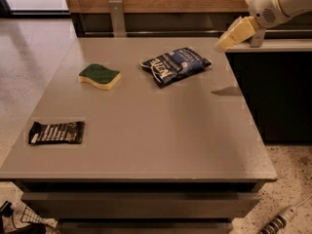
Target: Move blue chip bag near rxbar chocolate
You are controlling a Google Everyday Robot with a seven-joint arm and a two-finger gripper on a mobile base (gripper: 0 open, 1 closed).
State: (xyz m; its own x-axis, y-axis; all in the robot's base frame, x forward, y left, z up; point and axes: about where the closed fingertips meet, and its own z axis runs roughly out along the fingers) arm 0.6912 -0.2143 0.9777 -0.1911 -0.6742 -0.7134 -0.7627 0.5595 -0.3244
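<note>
The gripper [235, 34] hangs in the air above the worktop's [161, 130] right edge, at about 2 o'clock from its middle. It carries nothing, and whether it is released or clenched I cannot tell. It is angled down and left toward the blue chip bag [176, 65], which suggests an approach not yet finished. Its shadow falls on the bare surface to the right of the bag.

The bag lies flat and crinkled at about 1 o'clock, skewed to the worktop's edges, untouched. The rxbar chocolate [56, 132] lies flat at about 8 o'clock near the front left corner, well apart from the bag. A green-and-yellow sponge [100, 76] sits at about 10 o'clock, roughly between the two but off the straight line. By my judgement the bag has the whole diagonal to cross.

The bag bears large white lettering, and the bar has rows of white text. Neither can be read.
</note>
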